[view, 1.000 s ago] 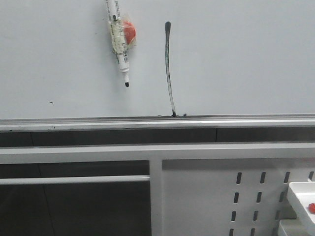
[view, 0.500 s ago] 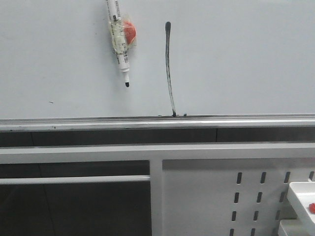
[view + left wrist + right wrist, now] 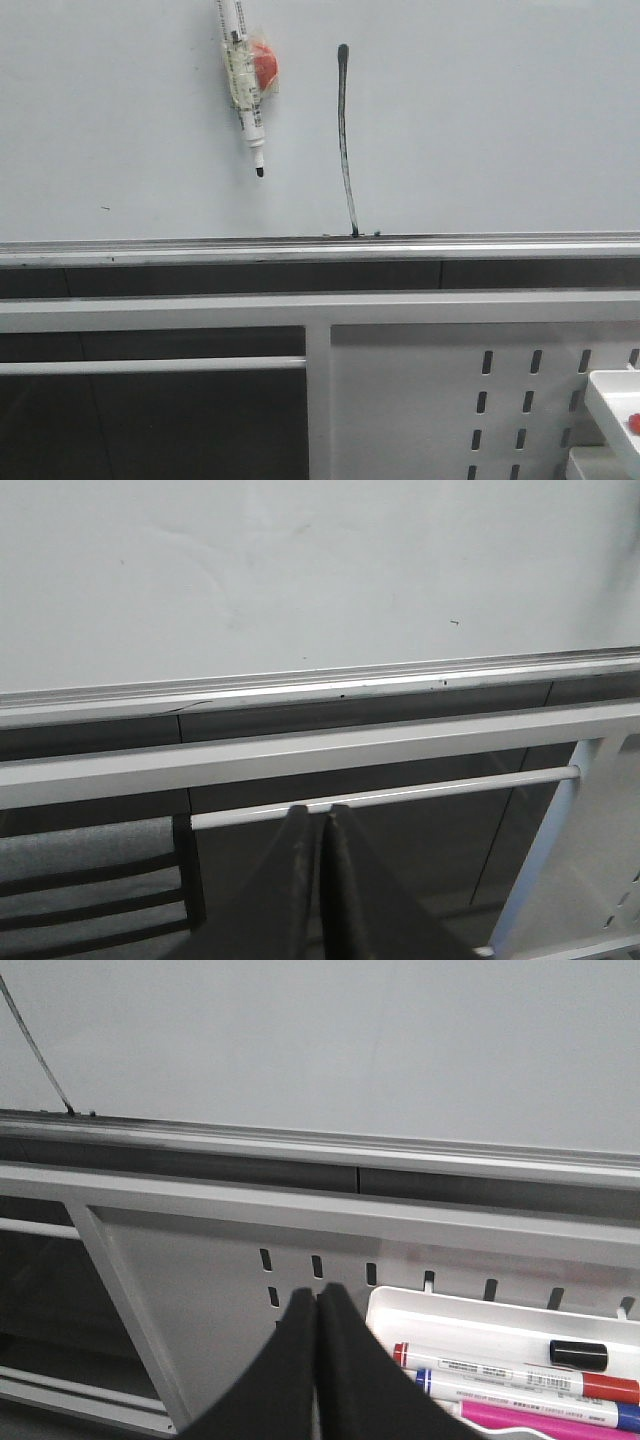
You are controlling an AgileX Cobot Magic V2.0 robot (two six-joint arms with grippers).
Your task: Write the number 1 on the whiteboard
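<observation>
number 1 (image 3: 345, 140) unchanged | whiteboard (image 3: 480, 120) | marker pen (image 3: 241, 85) unmoved

The whiteboard (image 3: 480, 120) was pale grey-white and glossy, with a silver rail (image 3: 200, 250) along its lower edge. The number 1 (image 3: 345, 140) was a black stroke. Beside the stroke, a white marker pen (image 3: 240, 80) carried a black tip and a red-orange patch on its barrel. Below the rail, the panel (image 3: 420, 400) was grey with rows of dark slots. The tray (image 3: 470, 1325) against that panel was white and held markers banded red (image 3: 520, 1378), blue (image 3: 530, 1400) and pink (image 3: 540, 1422), plus a black cap (image 3: 578, 1354). Both grippers' fingers (image 3: 300, 880) (image 3: 300, 1360) were black.
</observation>
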